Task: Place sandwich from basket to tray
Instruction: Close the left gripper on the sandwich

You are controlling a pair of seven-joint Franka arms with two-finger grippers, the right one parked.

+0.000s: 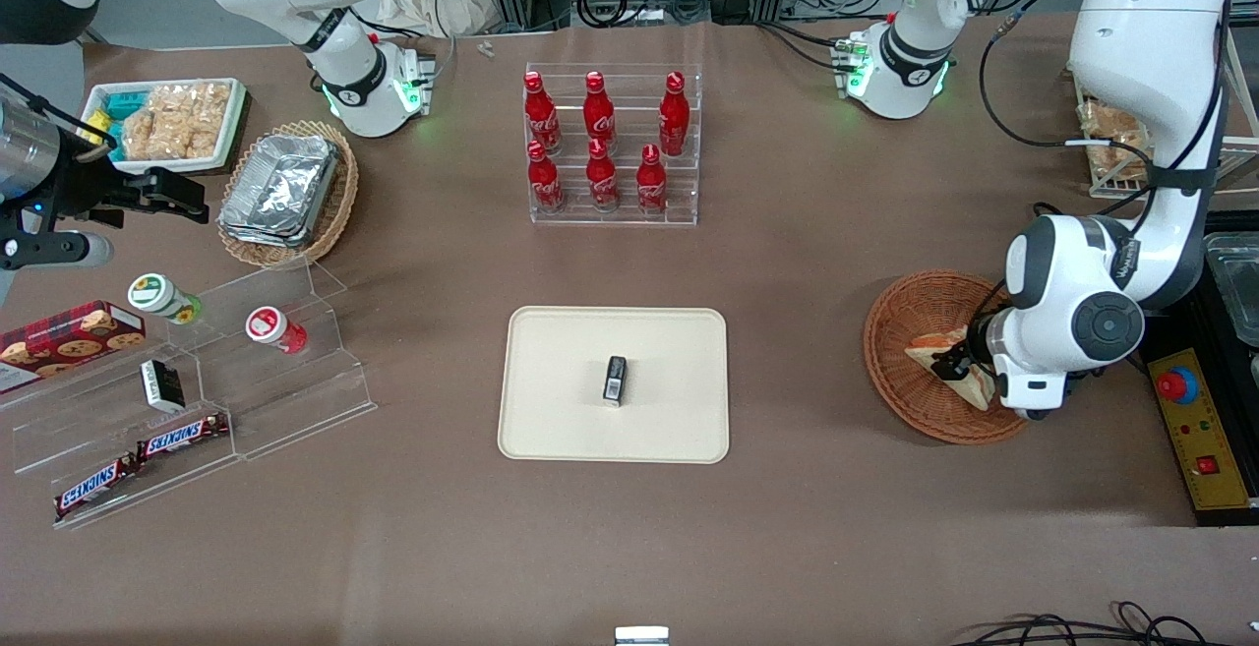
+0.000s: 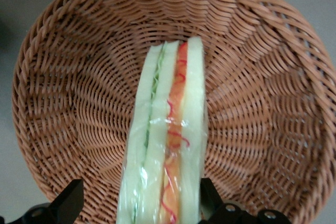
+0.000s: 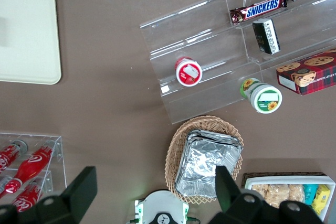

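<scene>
The sandwich [image 2: 165,145] stands on edge in the basket [image 2: 68,103], right between the two fingers [image 2: 71,203] of the pincer [image 1: 959,368]. The pincer is down inside the basket at the working arm's end of the bench [image 1: 836,528]. Its fingers are spread wider than the sandwich: one finger sits close against the bread, while the other stands apart from it with wicker showing in the gap, so nothing is gripped. The sandwich is a wedge of pale bread layers wrapped in clear film, with a green strip and a red-orange strip of filling along its cut face. The tray [image 1: 551,410] lies mid-bench, well apart from the basket, with a small dark box [image 1: 615,379] on it.
</scene>
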